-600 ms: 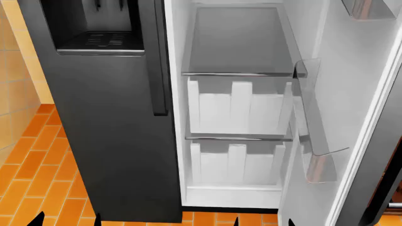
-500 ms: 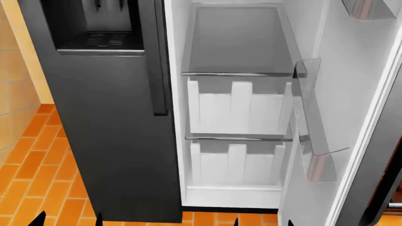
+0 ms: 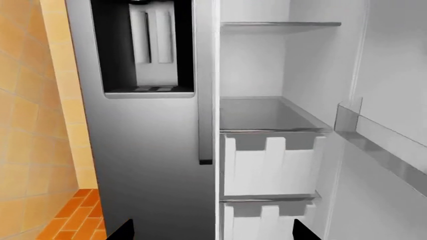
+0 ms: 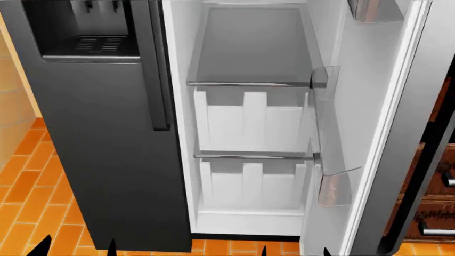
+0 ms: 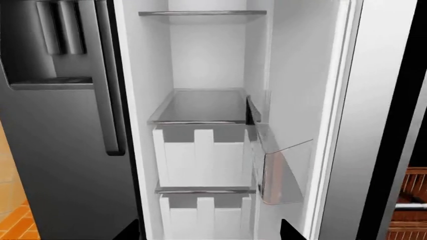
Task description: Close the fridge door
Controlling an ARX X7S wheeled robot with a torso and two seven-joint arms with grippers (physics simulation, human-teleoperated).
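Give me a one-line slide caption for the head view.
Fridge door stands wide open beside the dispenser door, untouched.

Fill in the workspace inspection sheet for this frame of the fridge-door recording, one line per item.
Surface: orange brick-pattern floor; no table in view.
Job's things: fridge door stands open, white inner face and clear shelf bin showing; compartment shelves and white drawers look empty.
Clutter: nothing seen.
Grippers: left gripper and right gripper show only dark fingertips spread apart at the frame edge, touching nothing.
Cables: nothing seen.
Surroundings: closed dispenser door with a long handle, tan tiled wall, wooden drawers behind the open door.
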